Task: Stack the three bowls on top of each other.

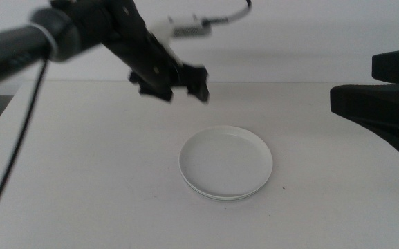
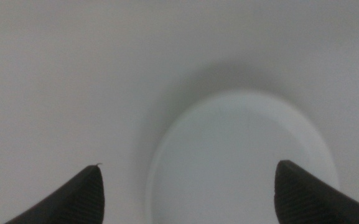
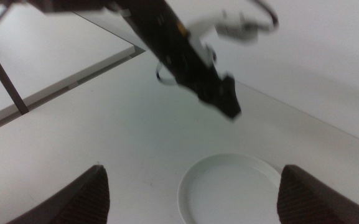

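Just left of the table's centre, the left gripper point(image 1: 173, 84) hangs in the air, jaws spread wide, holding nothing. Bowl stack point(image 1: 226, 163) sits mid-table, below and a bit right of it, well apart. White bowl on top, a thin second rim peeking out underneath; third can't be told. Round, shallow, smooth matte, low rims. Right gripper point(image 3: 195, 199) waits at the right edge, jaws wide, empty; left arm clearly nearer.

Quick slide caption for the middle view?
Left gripper open above the stacked bowls on the table; right gripper waits.
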Motion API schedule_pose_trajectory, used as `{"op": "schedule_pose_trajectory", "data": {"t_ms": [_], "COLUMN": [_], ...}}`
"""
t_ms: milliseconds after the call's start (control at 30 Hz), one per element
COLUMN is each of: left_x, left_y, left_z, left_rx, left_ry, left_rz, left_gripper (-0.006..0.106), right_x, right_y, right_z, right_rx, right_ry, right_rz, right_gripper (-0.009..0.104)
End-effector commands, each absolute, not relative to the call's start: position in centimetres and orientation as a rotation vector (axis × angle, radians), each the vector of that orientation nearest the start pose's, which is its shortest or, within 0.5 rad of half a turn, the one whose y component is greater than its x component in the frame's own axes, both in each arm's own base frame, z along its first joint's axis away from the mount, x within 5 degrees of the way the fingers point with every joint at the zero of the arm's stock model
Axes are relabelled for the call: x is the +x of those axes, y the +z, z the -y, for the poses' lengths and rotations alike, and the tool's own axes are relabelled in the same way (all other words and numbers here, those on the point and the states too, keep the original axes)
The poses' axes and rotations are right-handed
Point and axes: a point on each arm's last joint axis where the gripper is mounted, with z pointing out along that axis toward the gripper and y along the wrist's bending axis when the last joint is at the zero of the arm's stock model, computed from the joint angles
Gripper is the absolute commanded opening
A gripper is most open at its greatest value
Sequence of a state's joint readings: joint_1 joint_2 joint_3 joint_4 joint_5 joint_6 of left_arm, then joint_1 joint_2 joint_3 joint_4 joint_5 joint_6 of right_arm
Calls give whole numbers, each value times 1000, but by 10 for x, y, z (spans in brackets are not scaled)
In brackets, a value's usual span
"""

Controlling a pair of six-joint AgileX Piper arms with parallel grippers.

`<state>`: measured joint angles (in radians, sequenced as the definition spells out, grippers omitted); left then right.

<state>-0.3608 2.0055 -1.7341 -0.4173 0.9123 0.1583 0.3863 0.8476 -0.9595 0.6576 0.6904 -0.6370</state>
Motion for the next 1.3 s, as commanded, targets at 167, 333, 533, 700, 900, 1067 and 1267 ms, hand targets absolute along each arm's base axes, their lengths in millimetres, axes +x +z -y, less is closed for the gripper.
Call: {"op": "schedule_pose_trajectory", "data": {"t_ms": [167,333,533,700,900,1067,1267], "left_x": [385,354,298,253,218,180,167], "left_y": [345,353,346,349,351,358,367], "left_z": [134,96,52,38,32,28,26], "left_rx": [328,224,44,16,47,19,12], "left_ry": [-536,-485,-415,-360,-295,-295,-298], "left_rz": [-2455,-2434,-2323,-2235,-2168,-1996,-1899], "left_gripper": [94,94,94,94,94,94,94], "right_x": [135,137,151,183,202,165,150], "right_y": [401,405,395,392,402,412,407], "right_z": [-93,-93,-92,-86,-41,-22,-22], "right_rx": [-729,-666,-539,-376,-166,-157,-152], "right_ry": [576,600,593,498,353,250,234], "right_rz": [-1813,-1793,-1911,-1962,-1960,-1894,-1850], "right_gripper": [93,93,93,93,93,93,93]}}
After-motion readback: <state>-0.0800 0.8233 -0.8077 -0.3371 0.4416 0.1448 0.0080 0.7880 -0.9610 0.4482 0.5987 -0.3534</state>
